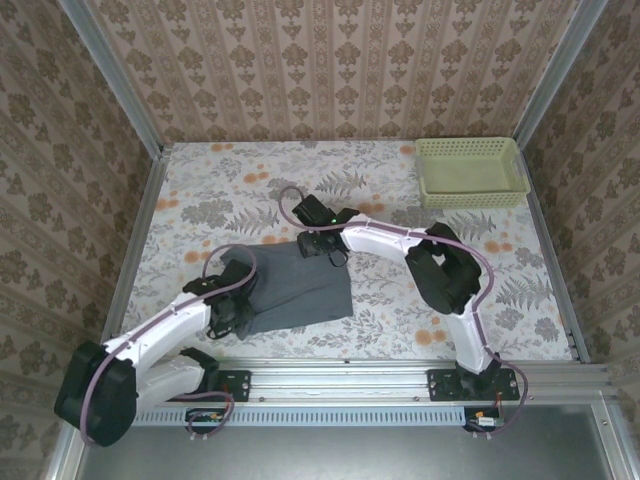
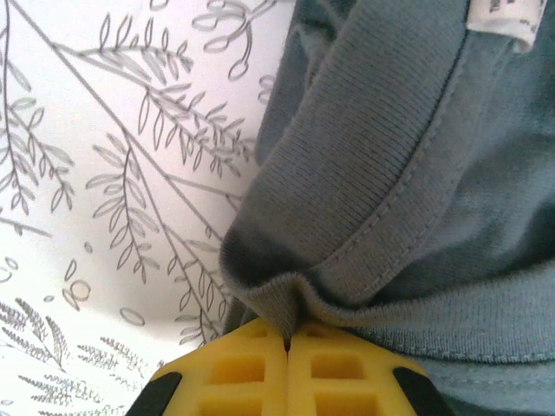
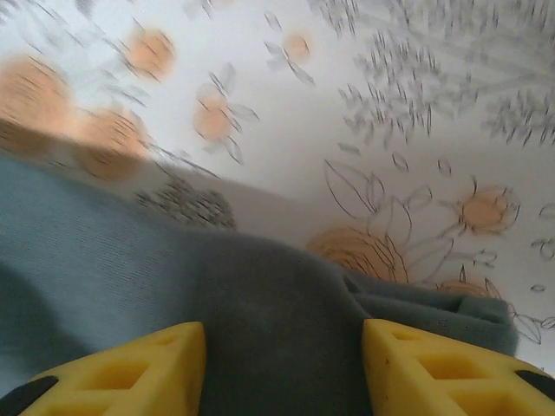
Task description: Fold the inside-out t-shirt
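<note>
Near the bench's (image 1: 200, 190) front edge, left of its middle, the shirt (image 1: 300, 285) lies as a flat, roughly four-sided patch. Its longer side runs across the bench and tilts a little, so its right end sits farther back than its left. We see the left gripper (image 1: 232, 305) at the shirt's near-left corner and the right gripper (image 1: 326, 247) at its far-right corner, at opposite ends of a diagonal with the cloth spread between them. A basket (image 1: 470, 200) stands in the far-right corner, well apart from both. The overhead view gives us this layout but not the grips; for those we turn to the wrist cameras. On the left wrist view the yellow fingers (image 2: 251, 373) are pressed together, clenched on a small ridge of ribbed band, with a stitched seam running above it and a white label (image 2: 499, 19) showing at the upper right. On the right wrist view, which is blurred, the fingers (image 3: 130, 377) stand wide apart and released, holding nothing. Cloth lies beneath and between them, and its rumpled edge ends just to the right. We judge the coming move turns on that: the shirt's far edge lies directly under the right gripper, so it need only lower and pinch before both ends can be lifted together.
</note>
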{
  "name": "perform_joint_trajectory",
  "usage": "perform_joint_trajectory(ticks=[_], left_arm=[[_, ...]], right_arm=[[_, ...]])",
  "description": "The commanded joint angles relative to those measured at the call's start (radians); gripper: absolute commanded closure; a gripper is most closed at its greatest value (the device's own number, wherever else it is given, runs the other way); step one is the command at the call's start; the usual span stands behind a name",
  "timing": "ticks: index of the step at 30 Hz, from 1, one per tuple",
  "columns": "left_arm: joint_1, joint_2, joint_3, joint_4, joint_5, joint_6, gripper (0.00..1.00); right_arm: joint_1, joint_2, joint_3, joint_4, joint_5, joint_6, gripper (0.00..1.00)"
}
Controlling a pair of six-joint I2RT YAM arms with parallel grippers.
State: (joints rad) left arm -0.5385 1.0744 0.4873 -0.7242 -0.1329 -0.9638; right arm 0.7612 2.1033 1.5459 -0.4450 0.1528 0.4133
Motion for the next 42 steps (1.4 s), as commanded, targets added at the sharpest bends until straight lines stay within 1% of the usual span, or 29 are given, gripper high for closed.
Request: perform_joint_trajectory(ticks=[1, 3, 5, 8, 9, 12, 14, 17, 19, 22, 23, 25, 27, 28, 31, 33, 35, 36, 38, 39, 41, 42], left_arm=[[0.035, 0.063, 0.017, 0.063, -0.023, 0.073, 0.99], [0.054, 0.102, 0.051, 0.098, -0.010, 0.103, 0.99], [0.063, 0.158, 0.096, 0.127, -0.021, 0.128, 0.98], [0.077, 0.272, 0.182, 0.157, -0.030, 0.183, 0.99], [0.111, 0.313, 0.214, 0.168, -0.030, 0.207, 0.99], [0.130, 0.427, 0.326, 0.177, -0.028, 0.263, 0.99], [0.132, 0.495, 0.411, 0.165, -0.037, 0.302, 0.97], [0.130, 0.595, 0.575, 0.106, -0.063, 0.369, 0.86], [0.129, 0.630, 0.669, 0.054, -0.087, 0.401, 0.76], [0.121, 0.602, 0.742, -0.004, -0.132, 0.418, 0.58], [0.115, 0.569, 0.739, -0.017, -0.146, 0.414, 0.51], [0.102, 0.483, 0.694, -0.021, -0.153, 0.383, 0.39], [0.091, 0.381, 0.608, -0.003, -0.139, 0.339, 0.35], [0.053, 0.326, 0.558, 0.007, -0.127, 0.306, 0.34], [0.003, 0.199, 0.422, 0.032, -0.089, 0.200, 0.31], [-0.027, 0.134, 0.338, 0.065, -0.055, 0.137, 0.30], [-0.044, 0.093, 0.261, 0.116, -0.020, 0.097, 0.30], [-0.046, 0.084, 0.227, 0.158, 0.004, 0.093, 0.29], [-0.037, 0.090, 0.188, 0.209, 0.029, 0.085, 0.28], [-0.028, 0.101, 0.175, 0.249, 0.059, 0.096, 0.29], [-0.015, 0.130, 0.157, 0.307, 0.089, 0.102, 0.31], [-0.009, 0.146, 0.153, 0.337, 0.104, 0.108, 0.34]], right_arm=[[-0.039, -0.038, -0.083, -0.050, 0.053, 0.030, 0.50], [-0.057, -0.084, -0.164, -0.051, 0.083, 0.070, 0.52], [-0.070, -0.133, -0.248, -0.064, 0.113, 0.123, 0.53], [-0.083, -0.234, -0.395, -0.069, 0.129, 0.238, 0.55], [-0.085, -0.271, -0.453, -0.061, 0.126, 0.279, 0.55], [-0.083, -0.385, -0.617, -0.014, 0.082, 0.386, 0.55], [-0.075, -0.457, -0.710, 0.013, 0.045, 0.448, 0.55], [-0.012, -0.590, -0.785, 0.037, 0.028, 0.492, 0.55], [0.026, -0.656, -0.767, 0.013, 0.042, 0.474, 0.53], [0.025, -0.704, -0.686, -0.057, 0.087, 0.393, 0.48], [0.012, -0.704, -0.658, -0.056, 0.099, 0.350, 0.47], [-0.031, -0.703, -0.607, -0.031, 0.073, 0.251, 0.44], [-0.079, -0.652, -0.547, -0.004, 0.037, 0.170, 0.43], [-0.101, -0.615, -0.509, 0.009, 0.003, 0.130, 0.43], [-0.144, -0.485, -0.393, 0.042, -0.071, 0.028, 0.39], [-0.164, -0.397, -0.307, 0.038, -0.115, -0.027, 0.37], [-0.176, -0.307, -0.217, 0.015, -0.133, -0.078, 0.35], [-0.180, -0.263, -0.179, 0.011, -0.136, -0.106, 0.33], [-0.190, -0.182, -0.110, -0.005, -0.154, -0.147, 0.33], [-0.192, -0.144, -0.076, -0.015, -0.154, -0.168, 0.33], [-0.194, -0.084, -0.028, -0.028, -0.151, -0.203, 0.33], [-0.194, -0.054, 0.002, -0.039, -0.151, -0.222, 0.33]])
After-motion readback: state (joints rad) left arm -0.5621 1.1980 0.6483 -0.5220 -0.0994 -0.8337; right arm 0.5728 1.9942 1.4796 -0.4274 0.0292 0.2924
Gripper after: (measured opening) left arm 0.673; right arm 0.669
